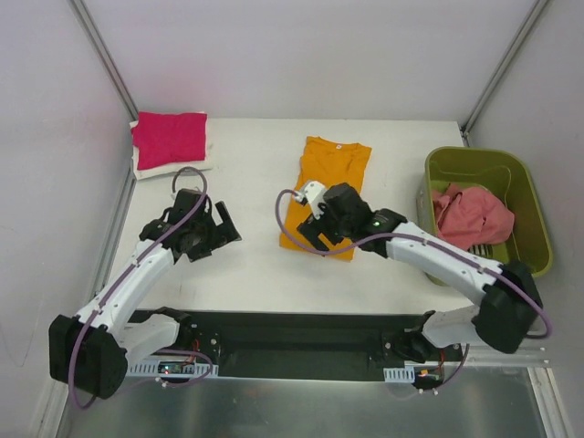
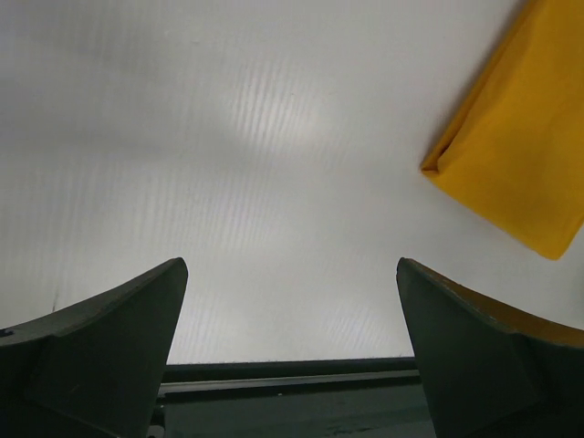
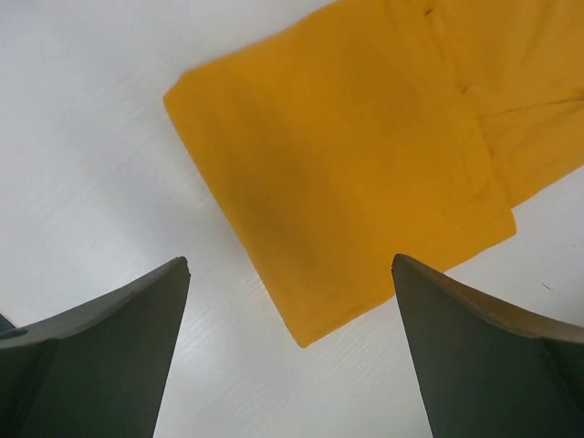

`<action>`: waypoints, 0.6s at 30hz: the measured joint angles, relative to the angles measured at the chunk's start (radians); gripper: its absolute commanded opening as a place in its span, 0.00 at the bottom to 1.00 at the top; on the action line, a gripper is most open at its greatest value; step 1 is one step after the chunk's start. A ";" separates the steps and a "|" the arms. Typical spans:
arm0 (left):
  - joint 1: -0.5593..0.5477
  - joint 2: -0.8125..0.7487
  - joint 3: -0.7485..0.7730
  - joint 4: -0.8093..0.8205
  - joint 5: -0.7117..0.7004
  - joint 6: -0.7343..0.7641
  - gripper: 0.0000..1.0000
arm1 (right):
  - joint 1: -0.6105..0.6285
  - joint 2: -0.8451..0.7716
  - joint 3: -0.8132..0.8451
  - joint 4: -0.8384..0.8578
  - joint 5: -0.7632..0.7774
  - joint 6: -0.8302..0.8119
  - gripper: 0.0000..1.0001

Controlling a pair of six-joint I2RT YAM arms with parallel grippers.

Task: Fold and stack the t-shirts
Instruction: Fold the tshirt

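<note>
Hovering, jaws spread, left gripper point(image 1: 226, 228) and right gripper point(image 1: 308, 239) should pinch 2 hem corners of the orange t-shirt point(image 1: 333, 178) evenly.

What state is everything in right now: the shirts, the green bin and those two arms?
Orange t-shirt: folded lengthwise, flat on the table.
Magenta t-shirt: folded, stacked on a white folded garment.
Pink shirt: crumpled, in the basket.
Green basket: upright, holding the pink shirt.
Left arm: jaws open, empty, over bare table.
Right arm: jaws open, empty, over the orange t-shirt's near end.
</note>
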 measured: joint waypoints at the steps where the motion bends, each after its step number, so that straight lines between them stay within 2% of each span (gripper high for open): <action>1: 0.005 -0.023 -0.012 -0.016 -0.013 -0.004 0.99 | 0.022 0.049 0.022 -0.029 0.015 -0.030 0.99; 2: 0.009 -0.042 -0.023 -0.027 -0.022 -0.010 0.99 | 0.034 0.095 0.049 -0.060 0.034 -0.053 0.99; 9: 0.022 -0.100 -0.068 -0.087 -0.066 -0.021 0.99 | 0.056 0.347 0.186 -0.169 0.158 -0.137 0.80; 12: 0.025 -0.100 -0.075 -0.106 -0.076 -0.024 0.99 | 0.072 0.410 0.190 -0.191 0.168 -0.145 0.76; 18: 0.029 -0.100 -0.075 -0.122 -0.098 -0.041 0.99 | 0.083 0.451 0.154 -0.200 0.153 -0.143 0.61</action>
